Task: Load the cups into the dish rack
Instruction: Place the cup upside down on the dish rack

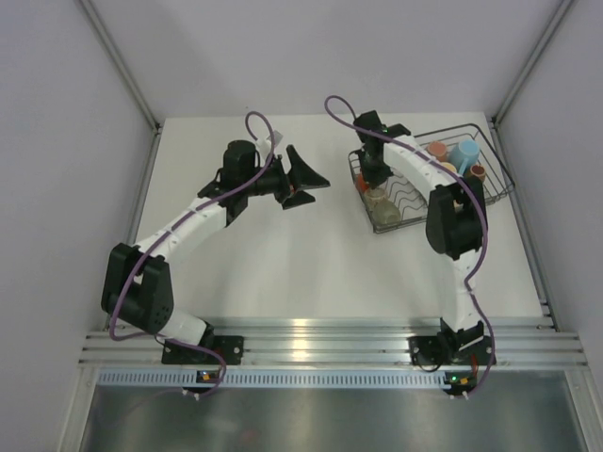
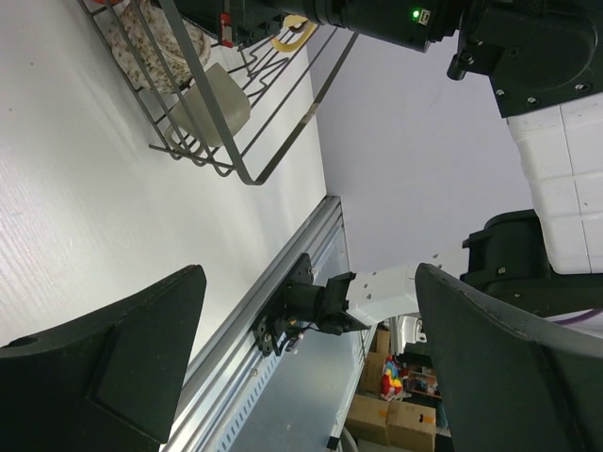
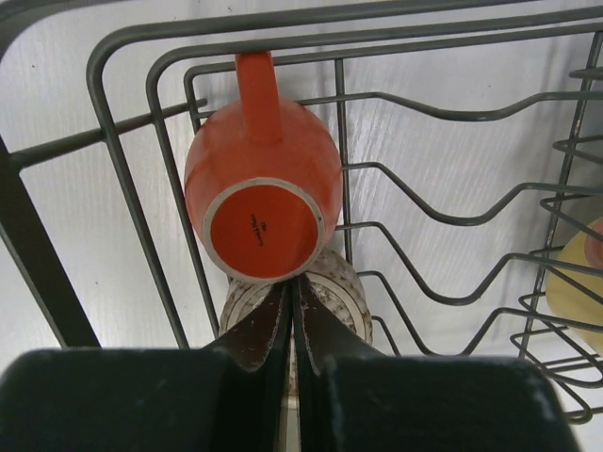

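The black wire dish rack (image 1: 497,179) stands at the back right and holds several cups: salmon (image 1: 436,149), light blue (image 1: 463,153), brown (image 1: 478,172) and grey (image 1: 382,205). My right gripper (image 1: 374,177) hangs over the rack's left end. In the right wrist view that gripper (image 3: 292,282) is shut on nothing, its tips just above a speckled grey cup (image 3: 347,287) and next to an orange cup (image 3: 262,188) lying bottom-up against the rack wall (image 3: 122,202). My left gripper (image 1: 307,184) hovers open and empty left of the rack. A small orange-red spot (image 1: 300,199) shows on the gripper itself.
White walls with metal posts close in the table on three sides. The aluminium rail (image 1: 320,339) with both arm bases runs along the near edge. The left wrist view shows the rack's near corner (image 2: 240,174), a grey cup (image 2: 212,105) and the rail (image 2: 245,330).
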You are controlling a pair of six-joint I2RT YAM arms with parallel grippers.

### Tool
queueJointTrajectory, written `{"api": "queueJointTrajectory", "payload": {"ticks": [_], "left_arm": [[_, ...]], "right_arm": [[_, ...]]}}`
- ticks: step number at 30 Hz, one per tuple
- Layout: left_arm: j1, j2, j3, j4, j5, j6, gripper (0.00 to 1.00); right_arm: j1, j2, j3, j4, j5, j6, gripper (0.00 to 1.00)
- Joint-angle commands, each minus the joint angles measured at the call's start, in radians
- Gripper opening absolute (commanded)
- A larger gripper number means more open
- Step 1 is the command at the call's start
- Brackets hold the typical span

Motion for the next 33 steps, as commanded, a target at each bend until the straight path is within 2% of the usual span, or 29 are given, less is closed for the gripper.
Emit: {"api": "queueJointTrajectory", "payload": {"ticks": [1, 7, 13, 19, 24, 33], "left_arm": [[0.006, -0.039, 0.029, 0.039, -0.007, 0.02, 0.98], [0.006, -0.025, 0.04, 0.039, -0.004, 0.017, 0.98], [0.006, -0.013, 0.044, 0.039, 0.006, 0.019, 0.98], [0.006, -0.018, 0.037, 0.039, 0.003, 0.019, 0.98], [0.008, -0.012, 0.04, 0.038, 0.007, 0.02, 0.98], [0.008, -0.012, 0.029, 0.039, 0.013, 0.019, 0.98]], "right_arm": [[0.006, -0.053, -0.025, 0.121, 0.035, 0.011, 0.0], [0.006, -0.247, -0.131, 0.29, 0.021, 0.003, 0.0], [0.005, -0.298, -0.14, 0.272, -0.007, -0.011, 0.0], [0.008, -0.338, -0.131, 0.134, 0.005, 0.005, 0.0], [0.009, -0.32, -0.074, -0.117, 0.042, 0.017, 0.0], [0.034, -0.433, -0.29, -0.187, 0.044, 0.067, 0.0]]}}
